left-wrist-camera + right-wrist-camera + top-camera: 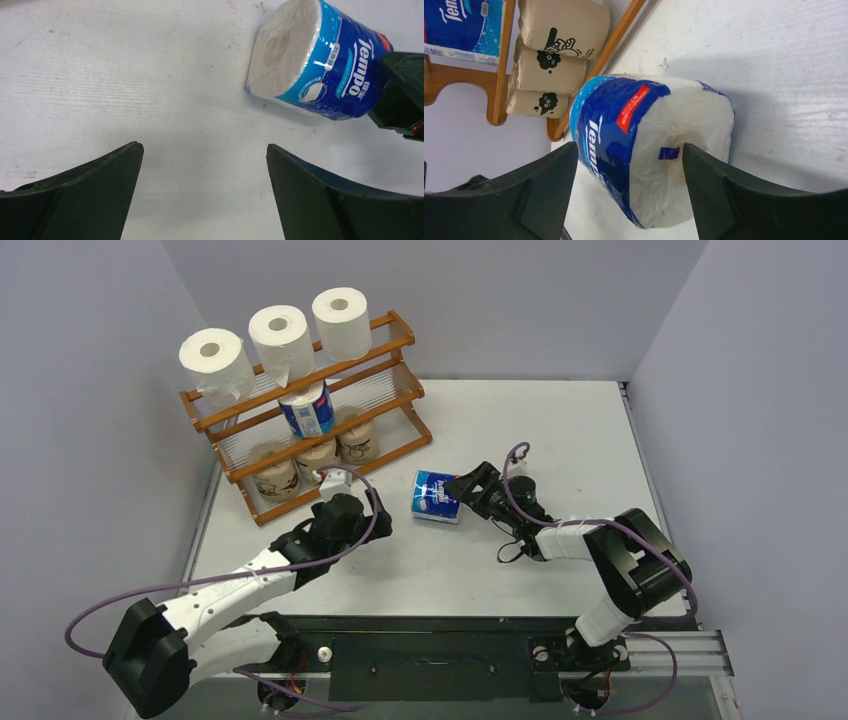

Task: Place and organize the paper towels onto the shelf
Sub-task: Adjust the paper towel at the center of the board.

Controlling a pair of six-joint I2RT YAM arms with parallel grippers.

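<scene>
At the upper left of the overhead view stood the orange-brown wooden three-tier shelf (395,335), set at a slant. It carried three plain white rolls (282,335) along the top with their hollow cores facing the camera, one blue-and-white wrapped roll (306,410) on the middle tier, and three brown-wrapped rolls with black print (315,455) side by side at the bottom. Just in front of that bottom tier, between the shelf and the centre, the left gripper (335,478) hung over bare white table (560,430), fingers spread wide with nothing between them. Near the centre lay the second blue-and-white roll (435,495) on its side, well apart from the shelf. Its glossy wrapper bore white "Tempo" lettering and a red label, and its white paper end was exposed. At its right end stood the right gripper (462,488), fingers parted and not clamping the roll, their tips at its end face. Whether they touched it could not be told.
</scene>
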